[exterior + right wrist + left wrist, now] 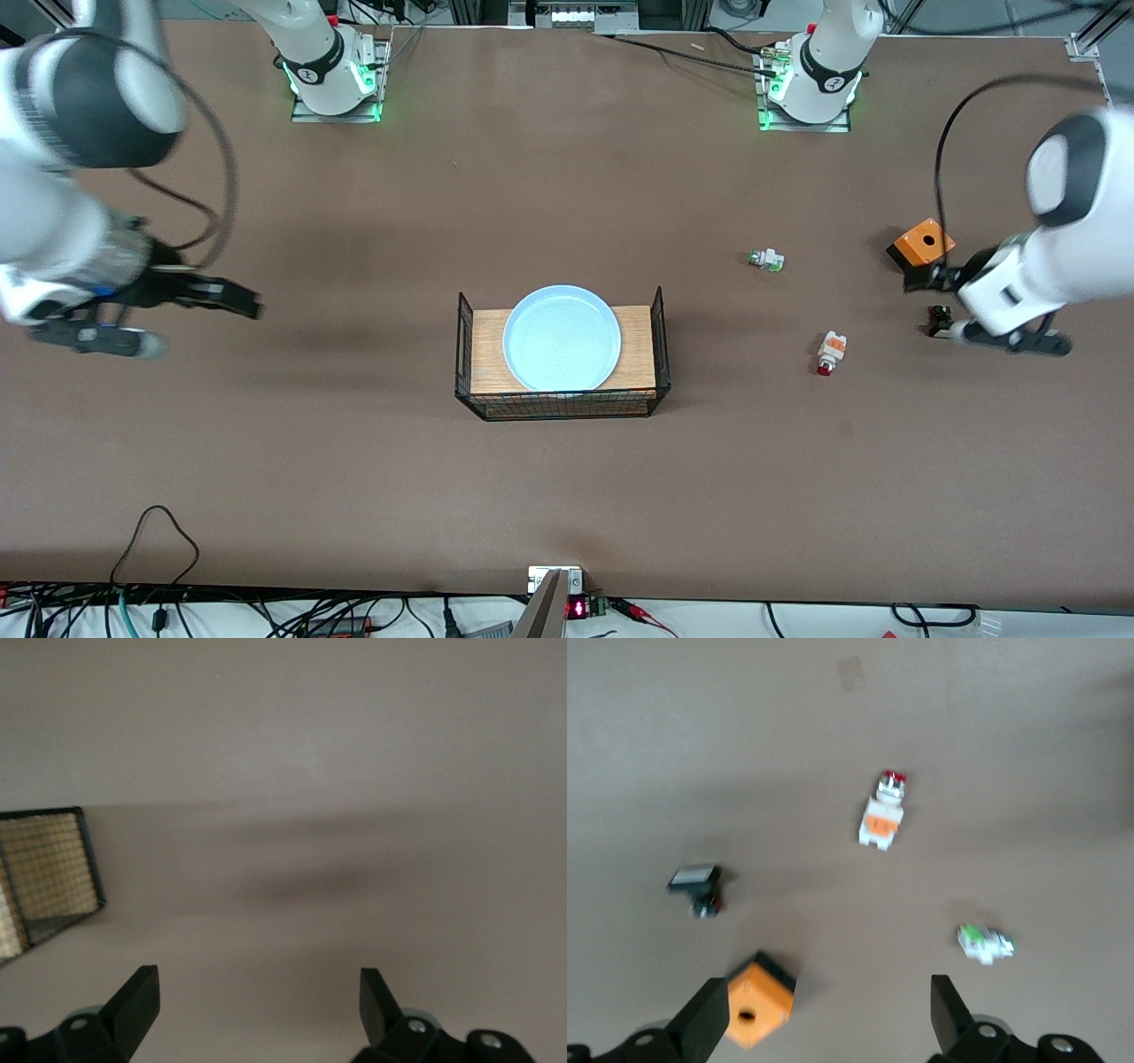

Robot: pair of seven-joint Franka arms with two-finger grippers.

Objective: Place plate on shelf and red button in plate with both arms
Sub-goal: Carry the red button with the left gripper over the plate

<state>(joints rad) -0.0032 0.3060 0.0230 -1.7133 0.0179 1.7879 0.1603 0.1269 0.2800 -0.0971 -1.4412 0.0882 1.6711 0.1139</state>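
Over the orange box (924, 241): left gripper (824, 1014) spread, empty | centre on red button (831, 351), descend | right gripper (257, 1001) spread, over bare table; plate (562, 338) sits in the basket (660, 335).

The brown table (354, 425) carries a wire basket (562, 403) at its middle, between the two end effectors. Under and near the left end effector (921, 279) lie the orange box (923, 243), a small black part (937, 319), the red button (830, 352) and a green-tipped part (766, 260), all apart.

Robot lab: bolted arm bases (332, 75), cables (159, 611)
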